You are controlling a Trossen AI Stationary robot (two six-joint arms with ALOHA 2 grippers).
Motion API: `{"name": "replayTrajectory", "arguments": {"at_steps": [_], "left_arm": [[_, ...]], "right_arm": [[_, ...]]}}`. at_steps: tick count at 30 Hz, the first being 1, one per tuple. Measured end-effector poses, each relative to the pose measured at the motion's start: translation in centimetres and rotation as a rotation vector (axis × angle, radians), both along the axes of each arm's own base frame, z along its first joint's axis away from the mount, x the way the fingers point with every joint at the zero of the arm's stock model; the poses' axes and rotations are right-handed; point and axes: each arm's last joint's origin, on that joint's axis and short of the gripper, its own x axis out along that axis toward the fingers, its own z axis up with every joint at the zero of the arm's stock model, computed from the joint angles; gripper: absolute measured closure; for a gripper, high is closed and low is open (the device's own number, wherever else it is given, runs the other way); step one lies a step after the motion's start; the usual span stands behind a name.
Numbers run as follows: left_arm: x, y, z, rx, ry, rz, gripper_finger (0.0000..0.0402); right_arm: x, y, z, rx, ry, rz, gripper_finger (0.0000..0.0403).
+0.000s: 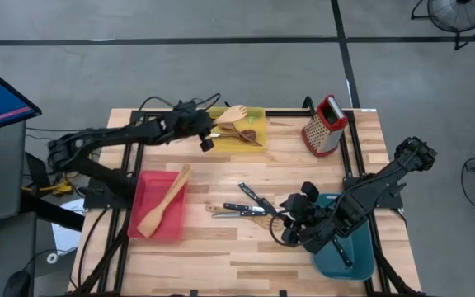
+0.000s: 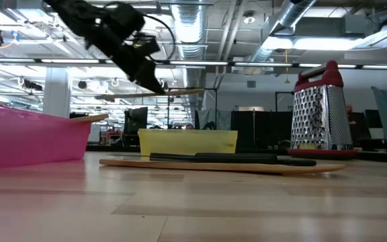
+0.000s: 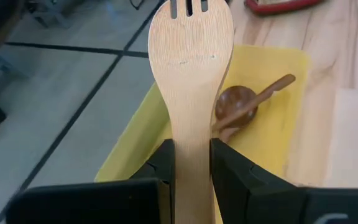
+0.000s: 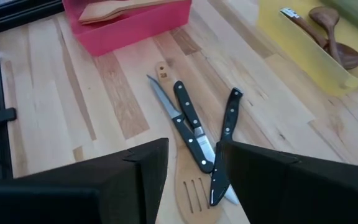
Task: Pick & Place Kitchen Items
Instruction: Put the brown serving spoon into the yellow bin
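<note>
The tabletop (image 1: 221, 173) is pale planked wood with a visible grain. At its far edge sits a shallow yellow bin (image 1: 254, 144) of smooth plastic; a dark brown wooden spoon (image 3: 241, 106) with a rounded bowl lies inside it. The left hand (image 1: 213, 132) hangs above the bin's left end, its dark fingers (image 3: 160, 165) closed narrowly on the flat handle of a pale slotted turner (image 3: 191, 81), whose broad rounded blade carries three short slots and points out over the bin. On the left stands a red bin (image 1: 148, 216) holding a pale wooden spatula (image 1: 165, 202) laid diagonally. Near the tabletop's centre lie black-handled knives (image 4: 194, 134) with steel blades, crossed over a second pale slotted utensil (image 4: 188, 186) flat on the wood. The right hand (image 1: 291, 227) hovers just right of that cluster, fingers parted to a middling width, gripping nothing. A teal bin (image 1: 349, 256) sits at the near right under the right arm. A perforated metal box grater (image 1: 324, 125) with red top stands upright at the far right.
</note>
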Motion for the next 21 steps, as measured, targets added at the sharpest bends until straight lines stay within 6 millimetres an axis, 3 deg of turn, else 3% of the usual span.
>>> {"name": "replayTrajectory", "arguments": {"at_steps": [11, 21], "left_arm": [[5.3, 3.0, -0.9, -0.007, 0.137, -0.046, 0.0344], [6.3, 3.6, -3.7, -0.043, 0.218, -0.055, 0.0344]], "right_arm": [[0.0, -0.1, 0.0, -0.002, 0.003, -0.002, 0.0240], [0.0, -0.1, 0.0, -0.004, 0.007, -0.002, 0.0240]]}}
